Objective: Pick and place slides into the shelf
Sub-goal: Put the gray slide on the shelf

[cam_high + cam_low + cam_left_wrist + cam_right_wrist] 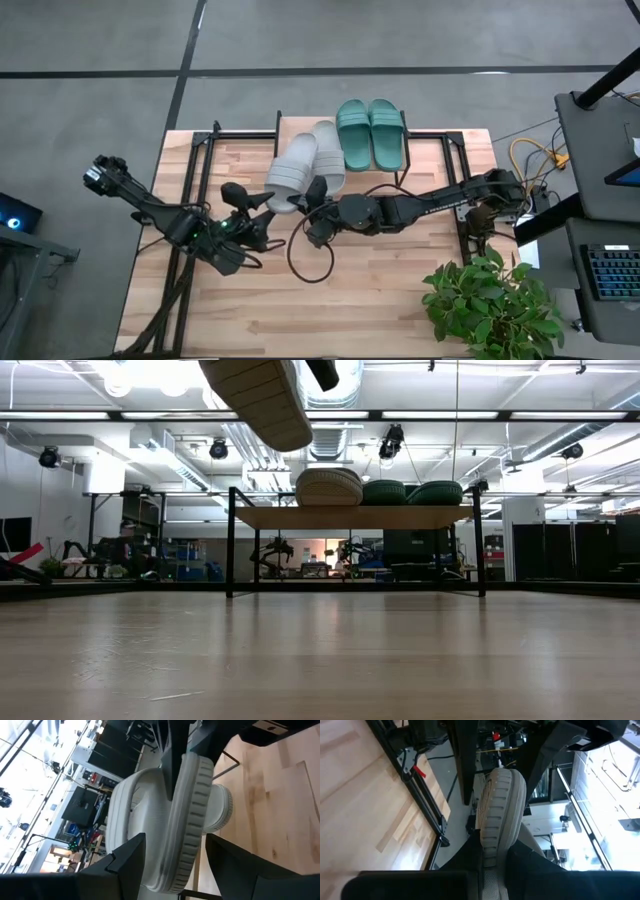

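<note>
The shelf (440, 150) stands at the table's far side. On its plank rest a teal pair of slides (370, 133) and one grey slide (328, 150), soles down. A second grey slide (290, 170) hangs in the air in front of the shelf's left part, with my right gripper (314, 192) shut on it. In the low view this slide (262, 400) is high above the shelf top (350, 517). My left gripper (250, 203) is open just at the slide's near end; its fingers (127, 857) stand on either side of that end. My right gripper pinches the sole's long side (176, 802) between its two fingers, one on the footbed beside the strap, the other on the underside. It comes level from the table's right, across the slide. The slide is lifted clear, sole down and somewhat tilted, its ribbed rim (492, 820) running out beyond the fingers.
A potted plant (490, 305) stands at the table's near right corner. A black cable loop (310, 262) hangs from my right arm over the wood. There is bare plank left of the grey slide on the shelf. A desk with a keyboard (612, 270) is off to the right.
</note>
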`<state>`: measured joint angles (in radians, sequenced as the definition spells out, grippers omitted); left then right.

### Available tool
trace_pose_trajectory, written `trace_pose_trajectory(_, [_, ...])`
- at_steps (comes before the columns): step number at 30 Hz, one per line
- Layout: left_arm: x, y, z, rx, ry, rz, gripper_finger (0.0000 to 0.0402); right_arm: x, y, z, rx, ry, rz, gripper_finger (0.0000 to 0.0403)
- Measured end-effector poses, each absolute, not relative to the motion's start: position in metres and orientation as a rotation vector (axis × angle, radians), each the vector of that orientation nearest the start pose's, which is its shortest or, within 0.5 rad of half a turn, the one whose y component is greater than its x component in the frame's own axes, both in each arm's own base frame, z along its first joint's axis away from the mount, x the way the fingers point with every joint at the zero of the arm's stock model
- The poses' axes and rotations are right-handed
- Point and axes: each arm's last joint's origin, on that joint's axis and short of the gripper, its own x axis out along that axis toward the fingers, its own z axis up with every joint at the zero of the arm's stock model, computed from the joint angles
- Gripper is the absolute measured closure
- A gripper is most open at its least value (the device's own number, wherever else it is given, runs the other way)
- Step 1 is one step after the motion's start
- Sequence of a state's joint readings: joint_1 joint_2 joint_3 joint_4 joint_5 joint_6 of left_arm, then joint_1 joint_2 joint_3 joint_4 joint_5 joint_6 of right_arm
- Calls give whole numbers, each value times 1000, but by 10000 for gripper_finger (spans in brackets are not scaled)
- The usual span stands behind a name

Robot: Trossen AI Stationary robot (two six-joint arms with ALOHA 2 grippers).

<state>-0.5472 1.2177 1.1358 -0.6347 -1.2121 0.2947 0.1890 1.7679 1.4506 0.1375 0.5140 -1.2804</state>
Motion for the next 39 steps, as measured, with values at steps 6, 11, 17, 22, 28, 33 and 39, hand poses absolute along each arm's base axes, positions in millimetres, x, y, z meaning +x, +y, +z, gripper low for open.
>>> trace_pose_trajectory(6, [218, -100, 338, 845, 569, 569, 210, 410, 64, 326, -1330, 356, -171, 368])
trace_pose_trajectory(11, [219, -99, 338, 840, 574, 570, 210, 410, 64, 326, -1331, 356, -171, 369])
trace_pose_trajectory(17, [221, -94, 337, 804, 579, 567, 257, 410, 64, 326, -1333, 357, -172, 369])
trace_pose_trajectory(22, [222, -93, 337, 791, 578, 571, 346, 410, 65, 326, -1342, 356, -170, 369])
trace_pose_trajectory(28, [225, -91, 339, 749, 554, 598, 384, 409, 66, 327, -1342, 357, -175, 369])
trace_pose_trajectory(33, [227, -90, 339, 744, 552, 613, 387, 409, 66, 328, -1318, 355, -181, 366])
trace_pose_trajectory(39, [228, -89, 340, 683, 522, 642, 387, 399, 64, 343, -1135, 313, -240, 288])
